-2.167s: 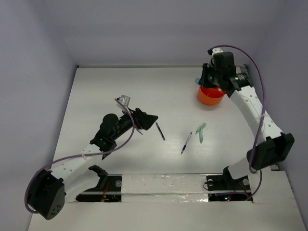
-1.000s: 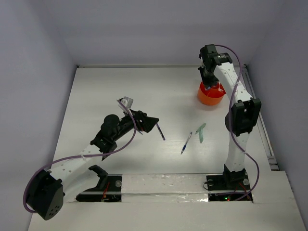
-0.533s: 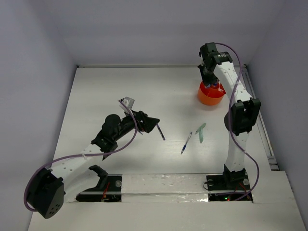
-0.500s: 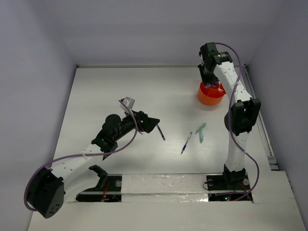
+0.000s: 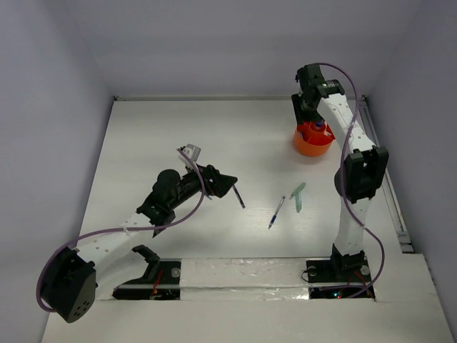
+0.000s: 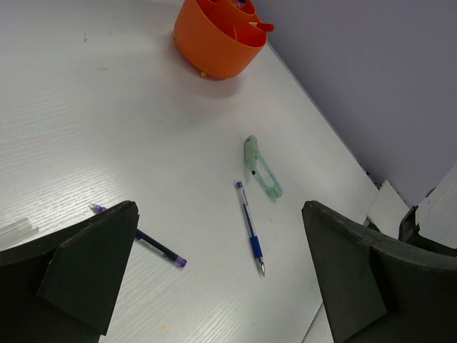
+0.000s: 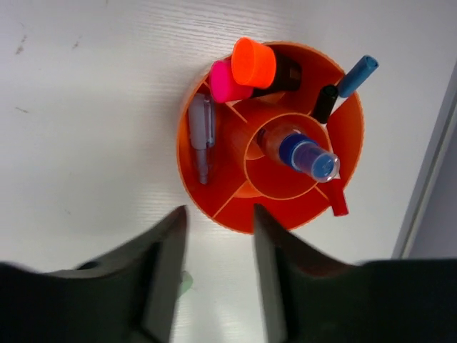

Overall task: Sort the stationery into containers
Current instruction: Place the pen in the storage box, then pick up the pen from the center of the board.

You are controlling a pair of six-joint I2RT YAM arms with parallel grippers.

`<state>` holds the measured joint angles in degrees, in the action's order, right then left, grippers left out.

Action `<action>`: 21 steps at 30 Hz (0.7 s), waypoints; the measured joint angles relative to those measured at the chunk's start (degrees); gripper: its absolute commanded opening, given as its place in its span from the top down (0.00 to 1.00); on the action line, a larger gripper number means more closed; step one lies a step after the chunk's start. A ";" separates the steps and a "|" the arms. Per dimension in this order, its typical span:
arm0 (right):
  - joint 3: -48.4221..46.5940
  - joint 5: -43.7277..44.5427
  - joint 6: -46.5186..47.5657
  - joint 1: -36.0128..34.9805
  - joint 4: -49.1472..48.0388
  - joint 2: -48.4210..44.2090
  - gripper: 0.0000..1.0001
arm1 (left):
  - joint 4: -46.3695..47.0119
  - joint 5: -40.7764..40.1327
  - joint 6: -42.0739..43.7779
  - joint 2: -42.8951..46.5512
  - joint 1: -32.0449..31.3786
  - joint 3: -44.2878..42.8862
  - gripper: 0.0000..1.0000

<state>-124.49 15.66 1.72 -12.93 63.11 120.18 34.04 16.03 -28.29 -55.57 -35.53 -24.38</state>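
Observation:
The orange cup (image 5: 313, 142) stands at the back right, split into compartments (image 7: 214, 187). It holds a pink highlighter (image 7: 225, 80), a grey pen (image 7: 201, 136), a blue marker (image 7: 307, 154) and other pens. My right gripper (image 5: 308, 120) hangs over it, open and empty (image 7: 214, 275). A dark purple pen (image 5: 238, 194), a blue pen (image 5: 276, 211) and a pale green piece (image 5: 298, 196) lie mid-table. My left gripper (image 5: 227, 184) is open and empty, just left of the purple pen (image 6: 143, 240). The left wrist view shows the blue pen (image 6: 249, 227) between its fingers (image 6: 86, 275).
The table's right edge with a metal strip (image 5: 389, 193) runs close beside the cup. A clear slim piece (image 6: 14, 230) lies at the left edge of the left wrist view. Grey walls enclose the table at the back and sides.
The right arm has folded upright, and its gripper has come down over the cup. The left gripper has edged slightly toward the purple pen.

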 measured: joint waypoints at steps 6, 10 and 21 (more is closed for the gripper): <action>22.23 -1.11 -4.55 -3.61 -10.36 -16.57 0.29 | 0.02 -0.02 -0.02 0.04 0.00 0.00 0.01; 44.41 -6.29 -11.93 -8.24 -21.57 -37.31 0.23 | 0.04 0.00 -0.02 0.31 0.00 0.00 0.01; 84.30 -12.28 -30.93 -9.29 -27.08 -60.43 0.16 | 0.44 0.04 -0.04 0.52 0.00 0.00 0.01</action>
<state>-40.18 3.38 -29.21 -22.22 36.03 59.75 34.48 16.08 -28.34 -55.05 -35.53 -24.38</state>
